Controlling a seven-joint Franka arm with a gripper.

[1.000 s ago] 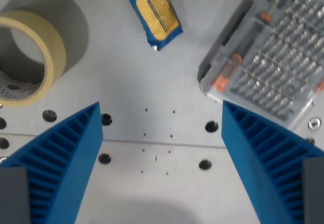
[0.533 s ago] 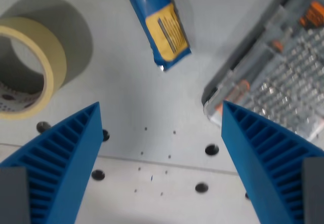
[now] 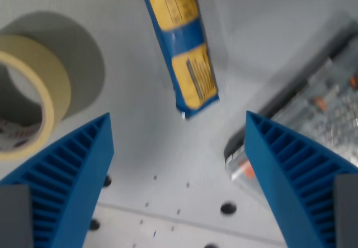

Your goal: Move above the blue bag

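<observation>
Two fingers apart — one blue bag ahead.

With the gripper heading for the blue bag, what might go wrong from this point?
The open blue-fingered gripper sits short of the blue and yellow snack bag, so stopping now would leave it off-centre. The beige tape roll and clear plastic bit case flank its path; drifting sideways may clip either.

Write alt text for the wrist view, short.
A long blue-and-yellow plastic bag lies on a grey table, running from the top edge down toward the open blue ribbed claw. A beige tape roll sits at the wrist view's left; a clear plastic bit case is at its right, blurred.
</observation>
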